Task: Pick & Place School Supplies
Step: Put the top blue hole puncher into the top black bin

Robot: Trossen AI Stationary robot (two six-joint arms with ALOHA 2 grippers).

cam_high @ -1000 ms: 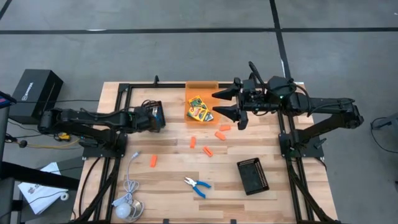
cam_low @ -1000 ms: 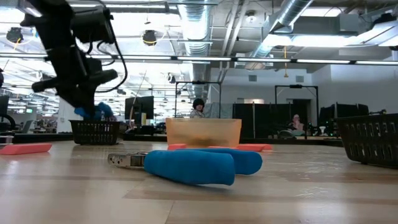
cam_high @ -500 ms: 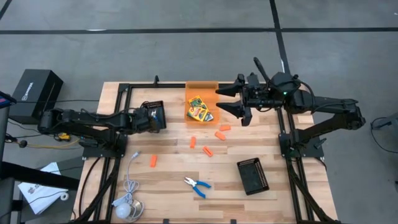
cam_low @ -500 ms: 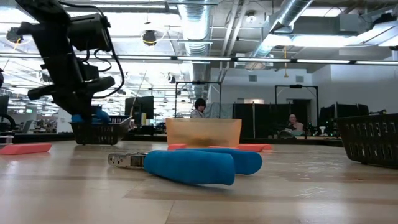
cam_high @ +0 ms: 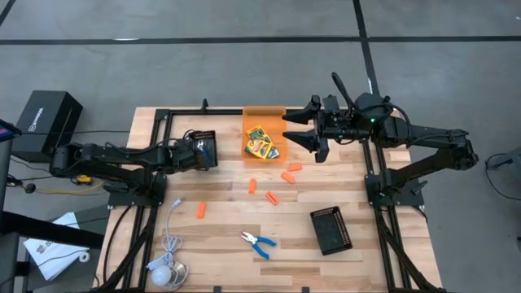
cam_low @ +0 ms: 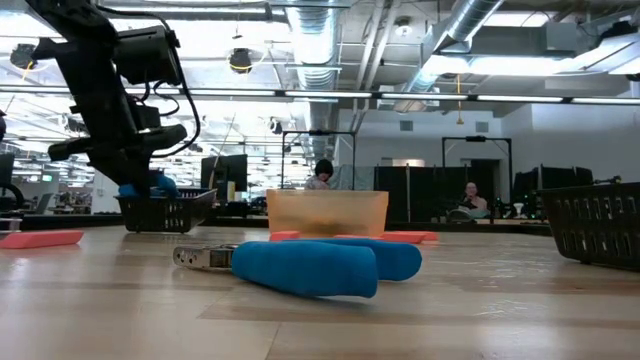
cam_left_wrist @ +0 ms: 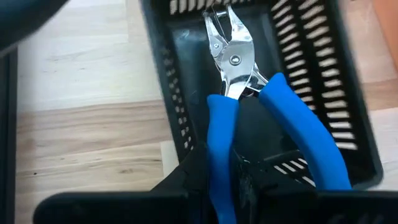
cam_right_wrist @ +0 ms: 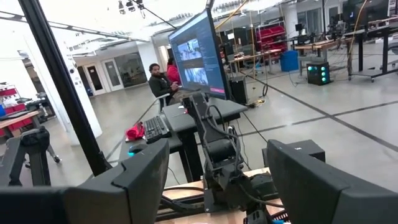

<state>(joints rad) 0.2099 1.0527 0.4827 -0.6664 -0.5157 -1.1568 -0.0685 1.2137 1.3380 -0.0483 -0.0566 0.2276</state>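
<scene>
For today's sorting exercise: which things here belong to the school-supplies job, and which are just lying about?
Job:
crayon boxes in the orange bin
orange pieces
blue pliers on the table
blue pliers gripped by the left hand over a black tray

Lying about:
white cable
black box
second tray

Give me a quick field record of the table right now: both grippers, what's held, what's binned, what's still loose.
left gripper: shut on blue-handled pliers, over the black tray at the left side of the table
right gripper: open, empty, raised beside the orange bin
in orange bin: crayon boxes
loose on table: orange pieces, one apart; second blue-handled pliers
second black tray: right front, looks empty
white cable with puck: left front corner
</scene>
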